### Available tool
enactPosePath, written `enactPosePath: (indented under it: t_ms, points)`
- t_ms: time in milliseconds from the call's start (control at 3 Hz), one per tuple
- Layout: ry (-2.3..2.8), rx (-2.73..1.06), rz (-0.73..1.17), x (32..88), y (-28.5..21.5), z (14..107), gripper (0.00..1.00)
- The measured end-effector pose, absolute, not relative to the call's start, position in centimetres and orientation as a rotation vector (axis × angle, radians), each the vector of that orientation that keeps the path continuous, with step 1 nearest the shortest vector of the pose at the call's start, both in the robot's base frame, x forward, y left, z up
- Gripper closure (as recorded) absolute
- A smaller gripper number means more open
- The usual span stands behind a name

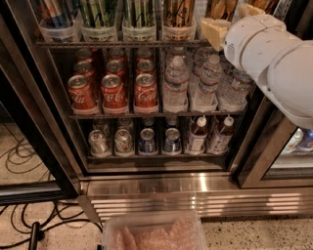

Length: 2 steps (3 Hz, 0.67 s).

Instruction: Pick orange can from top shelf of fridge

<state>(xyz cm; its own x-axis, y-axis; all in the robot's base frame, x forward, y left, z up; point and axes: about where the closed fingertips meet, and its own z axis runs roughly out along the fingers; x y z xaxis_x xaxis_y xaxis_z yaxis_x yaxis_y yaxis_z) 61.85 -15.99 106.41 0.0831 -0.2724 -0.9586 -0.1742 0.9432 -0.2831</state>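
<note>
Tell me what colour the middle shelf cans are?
Red cans, camera view; gripper is up right by the top shelf.

Glossy metal orange can (178, 12); fridge (195, 190) base ribbed steel (shiny); matt plastic end effector (215, 31) at top shelf (122, 44) right.

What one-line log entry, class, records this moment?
end effector: at top shelf, right end | orange can: standing in tray | grasp: unconfirmed
</note>
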Motion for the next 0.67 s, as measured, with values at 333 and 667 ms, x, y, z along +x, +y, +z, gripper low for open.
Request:
enactPosePath:
  t_ms: [333,667]
  points:
    - [1.473,-0.349,-0.089,63.06,-16.05,107.21,0.43]
    - [1.458,-0.338,-0.094,64.03,-15.91,107.75,0.43]
